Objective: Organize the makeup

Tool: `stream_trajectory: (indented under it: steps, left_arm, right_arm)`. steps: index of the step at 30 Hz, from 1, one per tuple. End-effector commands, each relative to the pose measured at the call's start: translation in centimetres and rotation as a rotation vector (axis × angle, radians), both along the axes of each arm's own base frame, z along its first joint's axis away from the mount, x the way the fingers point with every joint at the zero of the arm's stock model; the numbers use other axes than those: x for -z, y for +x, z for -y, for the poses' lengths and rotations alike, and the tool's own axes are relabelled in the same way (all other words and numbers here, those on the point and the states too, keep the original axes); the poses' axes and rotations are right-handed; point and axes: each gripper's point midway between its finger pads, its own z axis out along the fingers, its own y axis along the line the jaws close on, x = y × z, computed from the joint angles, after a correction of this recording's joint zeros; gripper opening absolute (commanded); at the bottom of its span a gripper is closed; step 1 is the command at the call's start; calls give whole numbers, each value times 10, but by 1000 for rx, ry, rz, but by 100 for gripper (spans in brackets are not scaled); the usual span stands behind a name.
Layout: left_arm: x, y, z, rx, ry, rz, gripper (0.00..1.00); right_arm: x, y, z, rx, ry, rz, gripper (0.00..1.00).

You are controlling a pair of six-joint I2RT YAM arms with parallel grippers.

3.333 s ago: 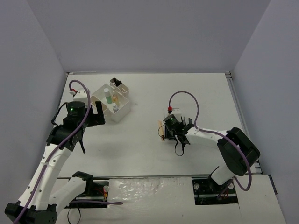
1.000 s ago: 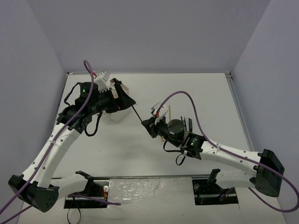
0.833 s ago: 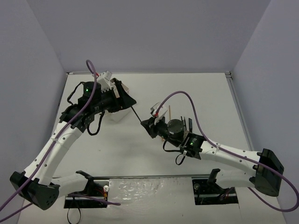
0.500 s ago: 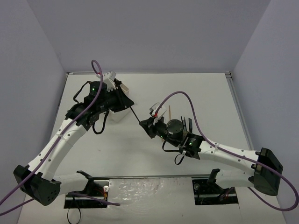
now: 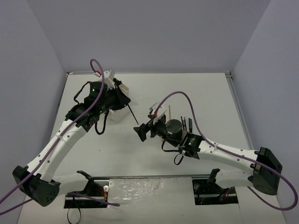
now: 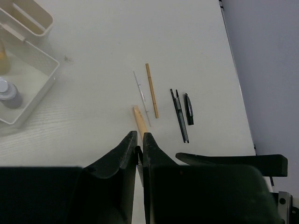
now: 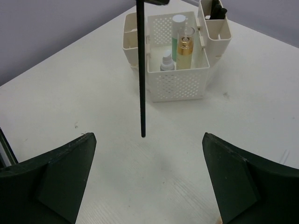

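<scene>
A thin black stick (image 5: 132,114) of the makeup hangs slanted over the table, and my left gripper (image 5: 125,103) is shut on its upper end. In the left wrist view the stick (image 6: 138,154) shows as a dark sliver between the left gripper's (image 6: 139,135) pressed jaws. My right gripper (image 5: 142,132) stands wide open just below the stick's free end (image 7: 143,135) and does not touch it. Behind it, the white box (image 7: 177,84) holds a gold bottle (image 7: 184,49), a pale green one (image 7: 177,32) and a grey-lilac one (image 7: 166,63).
More makeup lies loose on the table: a thin tan stick (image 6: 152,91), a thicker tan stick (image 6: 139,121), a clear thin stick (image 6: 140,91) and two black pieces (image 6: 180,114). The left arm hides most of the box (image 5: 117,115) from above.
My left gripper shut on the black stick's upper end. The right gripper then let it go, opened wide and drew back from it.
</scene>
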Motion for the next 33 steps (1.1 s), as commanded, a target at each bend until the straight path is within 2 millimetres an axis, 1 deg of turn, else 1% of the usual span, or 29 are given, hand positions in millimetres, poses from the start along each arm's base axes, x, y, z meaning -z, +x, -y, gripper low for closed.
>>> stream_trajectory:
  steps: [1,4,6,9,10,12,15,19,21,23,24,26,28,30,32,33]
  left_arm:
    - [-40,22,-49,-189,148,213,0]
    - [-47,36,-90,-313,246,261,0]
    - [-53,47,-120,-397,270,278,0]
    - [-61,64,-155,-496,287,302,0]
    - [-61,65,-164,-516,302,303,0]
    - [-60,80,-180,-558,332,297,0]
    - [-52,103,-202,-619,334,280,0]
    - [-38,125,-221,-673,304,285,0]
    - [-33,135,-225,-684,288,284,0]
    - [-21,144,-229,-691,293,265,0]
    - [-19,146,-231,-697,292,267,0]
    - [-14,154,-233,-699,294,274,0]
    - [-4,160,-232,-686,298,273,0]
    - [-3,166,-230,-683,289,284,0]
    - [7,170,-229,-680,283,265,0]
    - [13,172,-228,-676,284,255,2]
  right_arm:
    - [-41,12,12,110,82,47,99]
    - [-37,13,30,176,70,30,100]
    - [-33,13,41,215,62,20,100]
    - [-28,14,56,272,55,2,100]
    - [-26,13,59,273,47,-2,100]
    - [-21,15,71,327,28,-12,100]
    - [-15,12,83,354,11,-26,100]
    - [-12,6,95,365,17,-35,100]
    - [-10,4,102,379,17,-37,100]
    - [-11,2,111,399,25,-36,100]
    - [-11,2,116,411,25,-35,100]
    - [-9,0,122,425,26,-37,100]
    - [-9,-1,127,433,29,-36,100]
    - [-9,-2,130,439,29,-37,100]
    - [-6,-2,134,455,17,-42,100]
    - [-5,-1,136,466,14,-45,100]
